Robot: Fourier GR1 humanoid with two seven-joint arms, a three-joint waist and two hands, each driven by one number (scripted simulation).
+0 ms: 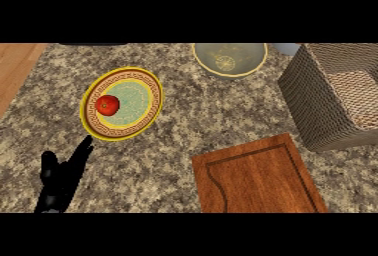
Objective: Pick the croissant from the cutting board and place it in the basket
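Left hand [59, 186] open at the lower left of the counter, with no croissant to be seen.

Its black fingers [81, 152] are straight and slightly spread, holding nothing, and the longest tip lies just beside the lower rim of a round plate [139, 97]. The plate has a yellow edge, a brown patterned band and a pale green centre, and a glossy red tomato [108, 105] sits on its left half. All around is speckled grey-brown granite counter [207, 125]. A smooth yellowish bowl [247, 67] stands at the far edge. Lower right lies the reddish wooden cutting board [258, 180], rectangular, with a groove running inside its border and its top bare. Just beyond it stands the square woven basket [310, 105] of coarse brown weave with a paler floor. Where the croissant is cannot be told.
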